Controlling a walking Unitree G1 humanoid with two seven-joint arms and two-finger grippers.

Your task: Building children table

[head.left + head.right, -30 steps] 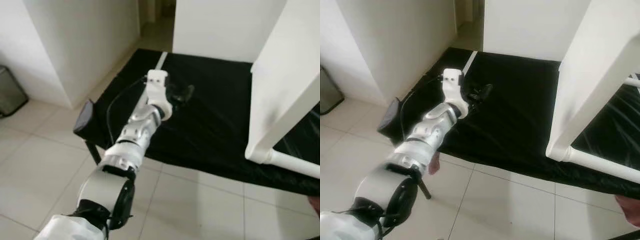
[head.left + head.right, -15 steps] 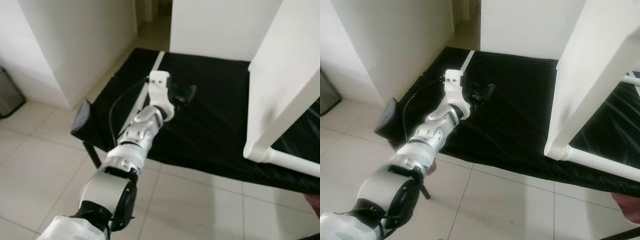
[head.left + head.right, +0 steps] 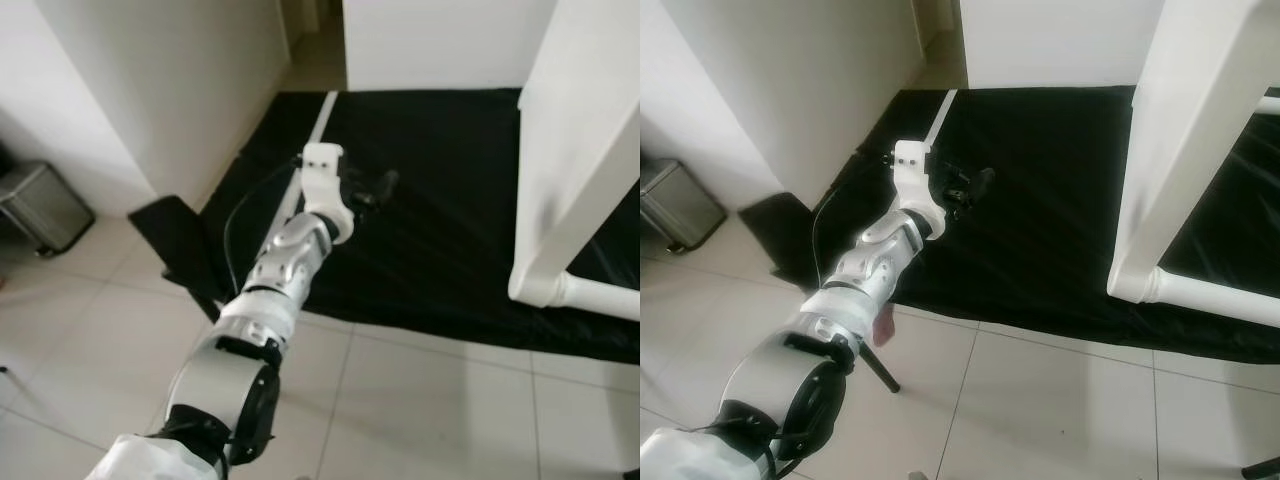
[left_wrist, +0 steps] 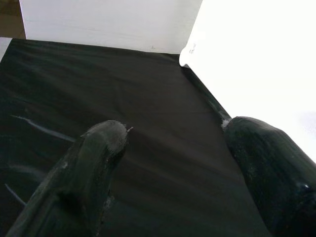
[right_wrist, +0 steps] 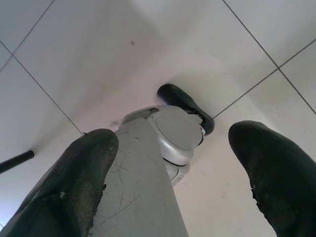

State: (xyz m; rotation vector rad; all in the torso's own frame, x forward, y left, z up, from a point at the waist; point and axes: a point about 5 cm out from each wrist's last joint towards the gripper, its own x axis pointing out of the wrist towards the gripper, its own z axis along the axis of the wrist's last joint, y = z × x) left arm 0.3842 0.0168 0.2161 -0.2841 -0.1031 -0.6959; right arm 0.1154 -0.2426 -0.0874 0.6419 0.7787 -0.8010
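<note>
The left gripper (image 3: 378,186) was out over the black sheet (image 3: 440,200), with its fingers (image 4: 98,148) spread apart and nothing between them. The right gripper (image 5: 173,163) hung down by the robot's own leg (image 5: 148,148) above the floor tiles (image 5: 74,49), also spread wide and empty.

The table (image 3: 1200,130) stood on the sheet, well off to the right. It was white, and its round leg (image 3: 1210,296) lay flat along the sheet. A thin white strip (image 3: 322,112) lay on the sheet near the left arm.

The arm was held almost still over the bare sheet. To reach for a part well, it should go slow, keep the fingers wide, and come down straight so the sheet does not bunch up.
</note>
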